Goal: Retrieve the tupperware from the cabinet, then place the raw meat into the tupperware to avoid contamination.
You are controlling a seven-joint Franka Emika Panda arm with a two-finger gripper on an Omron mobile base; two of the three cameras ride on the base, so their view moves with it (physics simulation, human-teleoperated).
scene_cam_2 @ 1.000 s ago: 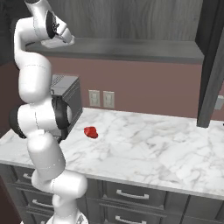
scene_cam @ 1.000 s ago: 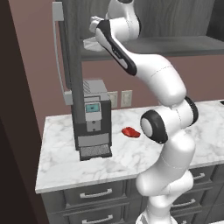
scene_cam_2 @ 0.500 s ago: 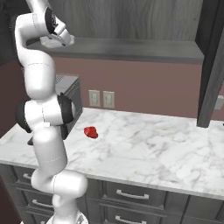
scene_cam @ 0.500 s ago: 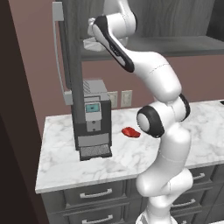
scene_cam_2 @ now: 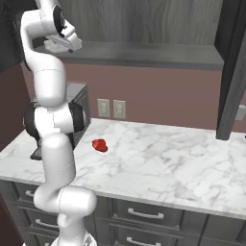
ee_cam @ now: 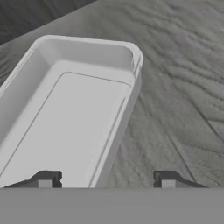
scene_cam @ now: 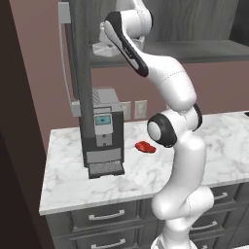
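Tupperware (ee_cam: 65,113), shallow whitish translucent rectangle with rounded corners, one long wall between the spread tool (ee_cam: 103,180) tips

arm raised and straightened, end effector (ee_cam: 107,180) reaching further into cabinet (scene_cam: 165,19) shelf

Kitchen, marble counter (scene_cam: 68,185), grey drawers (scene_cam_2: 144,216), coffee machine (scene_cam: 103,131), wall cabinet (scene_cam_2: 144,24)

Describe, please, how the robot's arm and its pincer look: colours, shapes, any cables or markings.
The arm is glossy white, built of thick rounded segments, with dark grey to black bands and round caps at the joints. No cables or markings can be seen on it. The pincer has two small dark grey fingertips, blocky in shape, each with a lighter grey patch on its face.
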